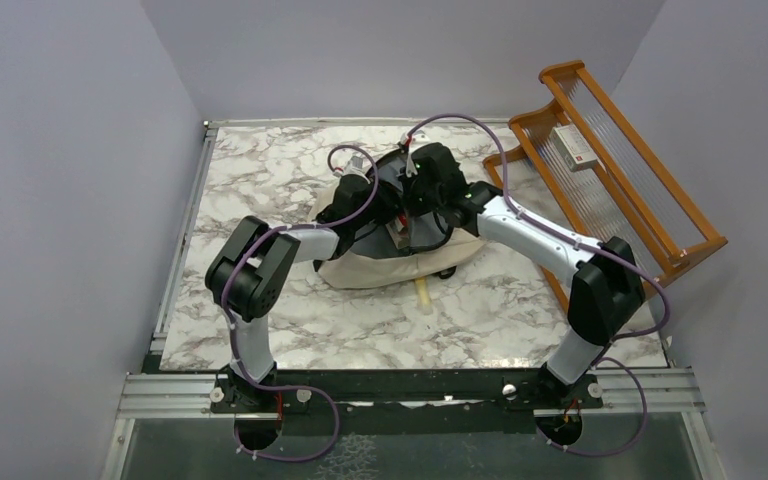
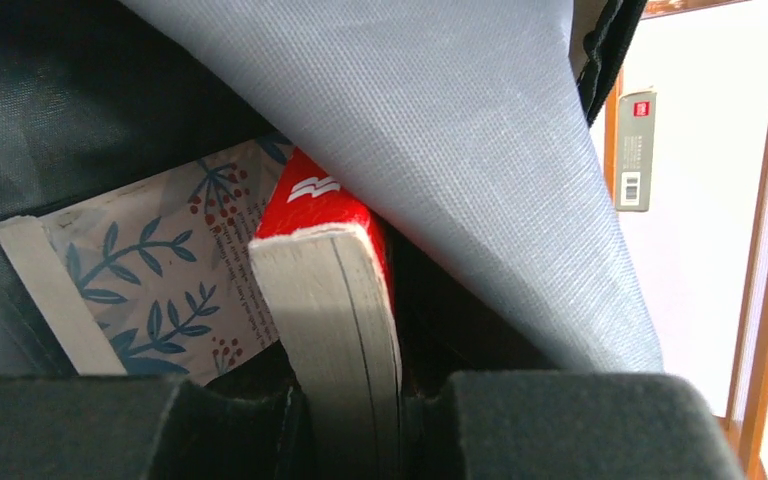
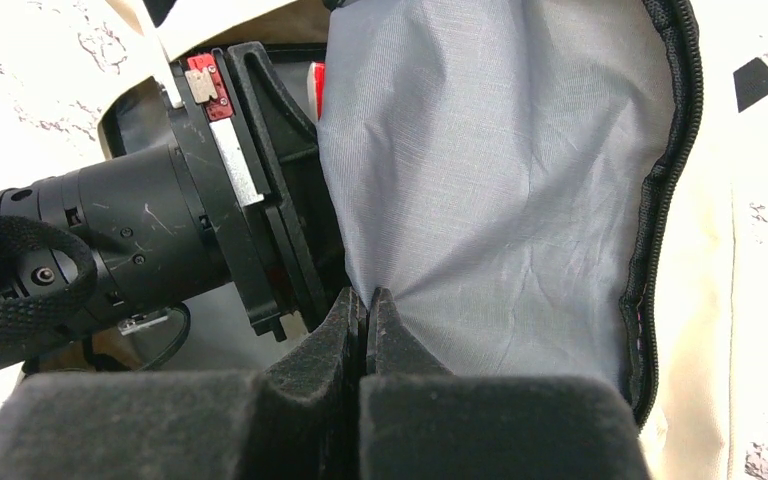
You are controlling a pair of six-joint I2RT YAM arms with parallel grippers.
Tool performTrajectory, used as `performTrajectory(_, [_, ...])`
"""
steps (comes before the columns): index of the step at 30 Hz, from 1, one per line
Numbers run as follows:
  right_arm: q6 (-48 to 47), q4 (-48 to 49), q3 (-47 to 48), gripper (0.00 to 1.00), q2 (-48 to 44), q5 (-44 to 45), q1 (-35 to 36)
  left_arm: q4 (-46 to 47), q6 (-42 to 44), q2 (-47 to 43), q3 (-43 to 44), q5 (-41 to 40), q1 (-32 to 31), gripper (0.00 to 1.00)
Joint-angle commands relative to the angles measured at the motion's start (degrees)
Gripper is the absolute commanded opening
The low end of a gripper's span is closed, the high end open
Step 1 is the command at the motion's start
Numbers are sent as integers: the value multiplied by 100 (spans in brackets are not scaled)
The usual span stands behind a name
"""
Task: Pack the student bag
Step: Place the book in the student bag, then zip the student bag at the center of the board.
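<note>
Toward the middle of the tabletop point(image 1: 290, 330), somewhat nearer its far edge, the student bag point(image 1: 380, 268) is laid flat with its main compartment unzipped. The opening is held up by the right gripper point(image 3: 365, 330), whose fingers are pressed together on a fold of the grey lining point(image 3: 480, 180). A red book point(image 2: 325, 215) is clamped at its page edge between the fingers of the left gripper point(image 2: 350, 430), and its far end is tucked beneath the lifted lining. A patterned notebook point(image 2: 160, 280), printed with blue leaves and red berries, is seen deeper inside, just beside the book. The packing is judged to be partly done: the notebook is in, while the book is being inserted and is not yet released. A pale yellow stick point(image 1: 424, 293) is left on the tabletop just off the bag's near side, and a small box point(image 1: 572, 148) is left on the wooden rack point(image 1: 660, 190) along the right edge; whether these are meant for the bag cannot be told. The zip is also not yet closed. As for writing, only a white emblem is made out on the red cover, with no readable words. A line of fine print on the notebook is too small to read. A red patch and a barcode are shown on the box, but its lettering cannot be read.
</note>
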Motion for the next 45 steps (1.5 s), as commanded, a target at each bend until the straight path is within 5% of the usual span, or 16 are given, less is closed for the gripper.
performTrajectory(1, [97,292,-105,1,-346,-108,28,520,146,-32,69,-70,-34,31])
performTrajectory(5, [80,296,-196,1,-377,-117,27,492,379,-71,84,43,-35,51])
performTrajectory(14, [30,254,-308,0,-380,-178,18,112,957,-514,-107,59,-35,72])
performTrajectory(20, [-8,213,-380,1,-351,-162,18,-808,1594,-978,-38,-171,-26,98])
performTrajectory(29, [-97,164,-427,1,-371,-141,18,-2507,2363,-1972,-140,-623,7,99])
performTrajectory(39, [-614,-261,-359,6,-320,-538,18,-3842,2446,-4803,-1909,-1521,106,99])
performTrajectory(45, [-831,-661,-262,17,-176,-1260,18,-4254,2703,-4936,-2259,-1588,617,98])
